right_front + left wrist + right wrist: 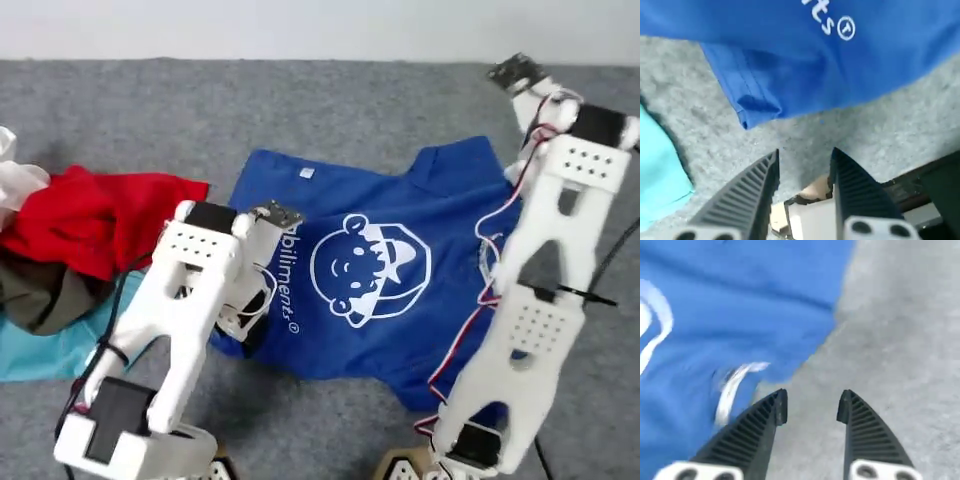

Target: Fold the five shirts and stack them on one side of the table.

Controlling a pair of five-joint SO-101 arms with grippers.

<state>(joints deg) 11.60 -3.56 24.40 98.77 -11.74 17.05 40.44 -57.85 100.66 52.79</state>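
Crumpled red and cyan shirts [100, 220] heap at the grey carpeted table's [300, 100] left edge. Mid-table, the flat blue printed T-shirt [445, 235] lies between the left gripper [805, 152], beside its left corner, and the right gripper [813, 394], at its right edge; both gape empty.

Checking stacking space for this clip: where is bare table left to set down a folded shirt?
Widest: the far strip of table between the back wall and the blue shirt. Smaller: the near edge below the blue shirt, between the left arm and the right arm. The left side is crowded with the red shirt heap and the cyan shirt.
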